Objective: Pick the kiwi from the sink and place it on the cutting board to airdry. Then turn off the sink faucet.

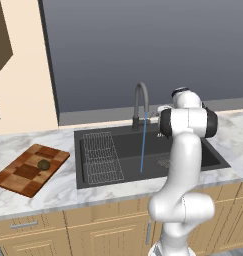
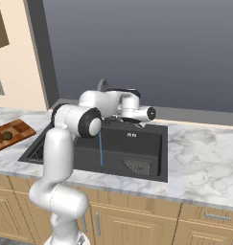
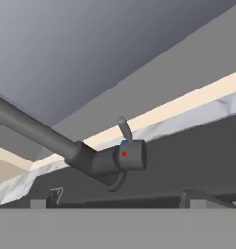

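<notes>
So the kiwi (image 1: 43, 164) is a dull olive-brown little ball sitting on the checkered cutting board (image 1: 23, 175), out at about 9 o'clock from the sink (image 1: 128, 150). A thin blue stream runs from the faucet (image 1: 140, 102) into the basin. In the hand view the faucet's lever (image 3: 123, 129) sticks up at 12 o'clock off the base, and the gripper (image 3: 119, 203) is spread wide, holding nothing.

A rendered home kitchen: a marble-look counter (image 1: 108, 192) over wooden cabinet doors (image 1: 108, 232), a dark sink (image 1: 143, 155) with a running gooseneck faucet (image 1: 140, 102), and a checkered cutting board (image 1: 23, 175).
</notes>
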Available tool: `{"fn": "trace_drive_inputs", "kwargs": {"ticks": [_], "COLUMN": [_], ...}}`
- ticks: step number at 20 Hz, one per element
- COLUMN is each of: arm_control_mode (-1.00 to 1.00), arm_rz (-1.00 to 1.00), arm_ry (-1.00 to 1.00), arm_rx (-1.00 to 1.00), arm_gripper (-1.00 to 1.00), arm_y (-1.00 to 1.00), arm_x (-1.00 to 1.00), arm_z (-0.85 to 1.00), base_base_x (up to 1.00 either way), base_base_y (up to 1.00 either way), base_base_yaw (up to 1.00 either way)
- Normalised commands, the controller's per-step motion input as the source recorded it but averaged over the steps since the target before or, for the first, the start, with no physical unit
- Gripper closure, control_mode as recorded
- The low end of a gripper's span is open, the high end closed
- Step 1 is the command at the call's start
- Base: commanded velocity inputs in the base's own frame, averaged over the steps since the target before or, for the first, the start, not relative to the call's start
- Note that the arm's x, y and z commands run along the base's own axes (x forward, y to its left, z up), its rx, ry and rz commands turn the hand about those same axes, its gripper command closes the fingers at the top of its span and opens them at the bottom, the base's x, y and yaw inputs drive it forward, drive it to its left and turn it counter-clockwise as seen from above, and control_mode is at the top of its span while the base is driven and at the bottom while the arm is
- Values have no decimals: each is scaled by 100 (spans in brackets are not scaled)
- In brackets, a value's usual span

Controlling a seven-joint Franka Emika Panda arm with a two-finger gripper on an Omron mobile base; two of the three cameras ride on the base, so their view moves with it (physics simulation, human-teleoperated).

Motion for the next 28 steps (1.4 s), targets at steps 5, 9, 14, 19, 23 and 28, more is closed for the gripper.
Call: {"fn": "trace_drive_inputs", "kwargs": {"ticks": [5, 9, 14, 19, 23, 28], "arm_control_mode": [-100, -100, -100, -100, -100, -100], "arm_rz": [0, 0, 0, 0, 0, 0], "arm_ry": [0, 0, 0, 0, 0, 1], "arm_rx": [2, 3, 3, 2, 2, 2], "arm_gripper": [100, 100, 100, 100, 100, 100], "arm_y": [0, 0, 0, 0, 0, 0], "arm_x": [20, 18, 21, 24, 24, 23], "arm_z": [-8, -9, -9, -9, -10, -9], "base_base_x": [0, 0, 0, 0, 0, 0], "base_base_y": [0, 0, 0, 0, 0, 0], "base_base_yaw": [0, 0, 0, 0, 0, 0]}}
